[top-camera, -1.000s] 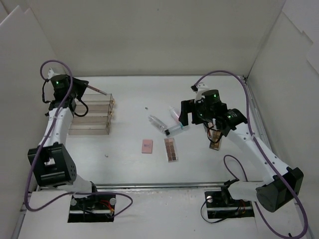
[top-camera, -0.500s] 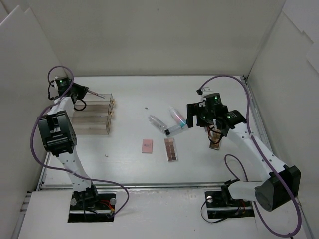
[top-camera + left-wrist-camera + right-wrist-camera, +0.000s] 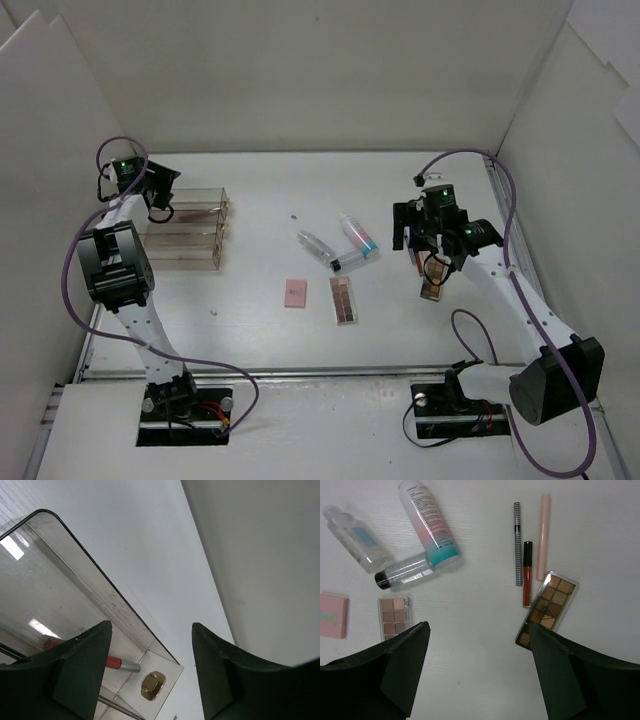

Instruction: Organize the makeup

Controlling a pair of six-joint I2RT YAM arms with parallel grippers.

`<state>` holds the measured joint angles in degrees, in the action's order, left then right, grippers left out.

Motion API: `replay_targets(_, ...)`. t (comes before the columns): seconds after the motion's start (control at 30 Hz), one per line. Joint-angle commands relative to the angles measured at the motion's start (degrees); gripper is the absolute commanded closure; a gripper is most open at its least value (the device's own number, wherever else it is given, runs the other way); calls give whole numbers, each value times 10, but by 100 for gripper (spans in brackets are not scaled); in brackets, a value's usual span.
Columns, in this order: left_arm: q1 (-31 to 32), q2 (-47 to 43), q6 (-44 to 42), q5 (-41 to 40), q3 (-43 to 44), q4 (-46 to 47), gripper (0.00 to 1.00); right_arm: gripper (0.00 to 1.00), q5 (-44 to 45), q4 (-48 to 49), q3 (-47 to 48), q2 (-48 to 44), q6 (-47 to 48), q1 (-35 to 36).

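Left gripper sits by the clear box, jaws apart with nothing between them. A red-tipped stick shows through the box wall and looks to be inside. Right gripper is spread wide and empty, hovering above the loose makeup on the table. By its right finger lies the larger palette. The red gloss stick, checked pencil and pink stick lie side by side just beyond it, the pink stick at the palette's corner. Toward the left finger are the small palette, pink compact, pink-and-blue tube and clear bottle, with the black-capped bottle against the tube's end. My read on handling: everything here is light. Palettes and compact are stiff, flat and low, so pinch across the short width at mid-length; hinged lids may pop. Sticks are thin and round and will roll, so take one at a time at mid-length, since they lie close together. Bottles and tube look smooth, probably slippery; grip across the body, not the cap.
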<state>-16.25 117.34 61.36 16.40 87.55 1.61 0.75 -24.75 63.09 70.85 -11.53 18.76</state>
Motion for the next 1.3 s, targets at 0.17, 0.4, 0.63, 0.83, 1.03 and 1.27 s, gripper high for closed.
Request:
replay_targets(0.17, 18, -123, -90, -36, 46, -61, 29, 50, 39, 9, 78, 106, 26, -70)
replay_targets(0.4, 157, -167, -287, -86, 111, -195, 21, 68, 1, 9, 156, 254, 53, -97)
replay_targets(0.63, 291, -192, -367, -84, 90, -284, 17, 69, -47, 9, 222, 380, 74, -103)
replay_targets(0.83, 341, -258, -368, -64, 16, -307, 14, 70, -66, 9, 261, 437, 73, -104)
replay_targets(1.03, 367, -313, -365, -52, -42, -314, 13, 70, -51, 8, 275, 482, 69, -106)
replay_targets(1.27, 379, -352, -361, -37, -85, -311, 13, 72, -44, 6, 275, 503, 70, -106)
